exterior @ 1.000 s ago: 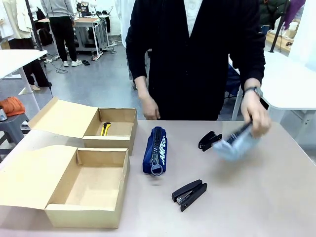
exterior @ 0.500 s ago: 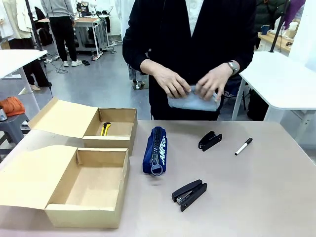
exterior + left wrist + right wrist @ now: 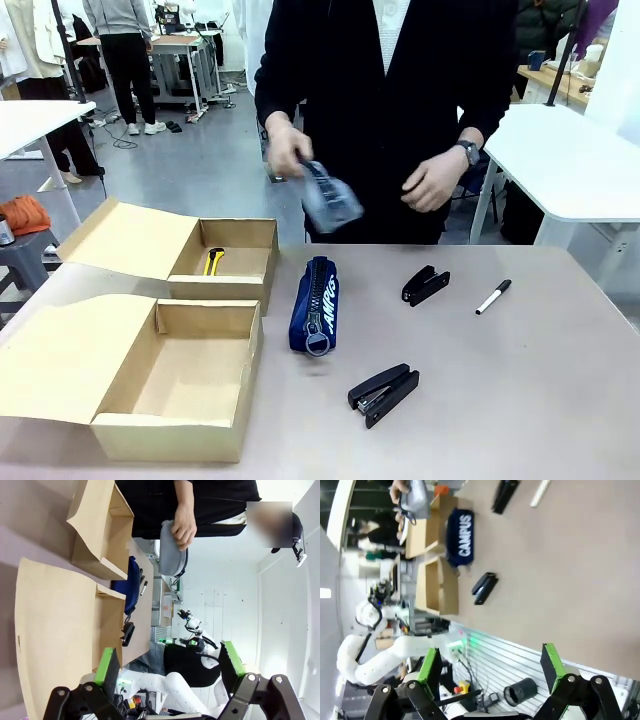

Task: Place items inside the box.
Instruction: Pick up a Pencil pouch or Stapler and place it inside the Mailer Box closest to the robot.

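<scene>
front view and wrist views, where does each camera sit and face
front: fixed on the robot's side, facing across the table at the person.
left wrist: rolled sideways, looking over the boxes, its open left claw at the bottom.
right wrist: rolled, looking over the table, open right claw at the bottom.
all three share the navy pouch.

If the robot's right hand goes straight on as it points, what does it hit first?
Likely the nearer black stapler, or the table just beside it; depth is unclear.

"CAMPUS", white letters, along side of navy pouch (image 3: 460, 537).
</scene>
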`<action>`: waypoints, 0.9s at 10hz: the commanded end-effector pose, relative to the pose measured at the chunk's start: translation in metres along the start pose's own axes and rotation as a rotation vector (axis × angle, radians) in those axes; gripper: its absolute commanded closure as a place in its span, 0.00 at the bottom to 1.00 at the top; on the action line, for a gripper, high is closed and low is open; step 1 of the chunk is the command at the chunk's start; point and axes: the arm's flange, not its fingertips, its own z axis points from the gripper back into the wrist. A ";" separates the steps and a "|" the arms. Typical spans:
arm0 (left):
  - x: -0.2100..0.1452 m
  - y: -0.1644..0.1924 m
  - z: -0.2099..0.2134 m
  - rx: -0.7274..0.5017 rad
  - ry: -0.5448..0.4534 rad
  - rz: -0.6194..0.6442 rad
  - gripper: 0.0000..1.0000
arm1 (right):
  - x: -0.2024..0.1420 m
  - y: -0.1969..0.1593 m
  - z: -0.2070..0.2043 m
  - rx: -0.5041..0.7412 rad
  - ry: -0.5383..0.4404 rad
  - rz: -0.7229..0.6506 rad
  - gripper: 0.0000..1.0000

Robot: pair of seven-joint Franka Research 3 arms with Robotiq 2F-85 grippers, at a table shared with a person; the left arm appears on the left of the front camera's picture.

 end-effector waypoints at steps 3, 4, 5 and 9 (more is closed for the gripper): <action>-0.001 -0.001 0.002 -0.014 0.002 -0.017 0.00 | -0.078 0.073 -0.225 -0.113 0.322 0.189 0.00; -0.001 -0.001 0.002 -0.014 0.002 -0.017 0.00 | 0.021 0.067 -0.090 -0.053 0.169 0.048 0.00; -0.001 -0.001 0.002 -0.014 0.002 -0.017 0.00 | 0.021 0.067 -0.090 -0.053 0.169 0.048 0.00; -0.001 -0.001 0.002 -0.014 0.002 -0.017 0.00 | 0.001 0.131 -0.196 -0.265 0.412 0.115 0.00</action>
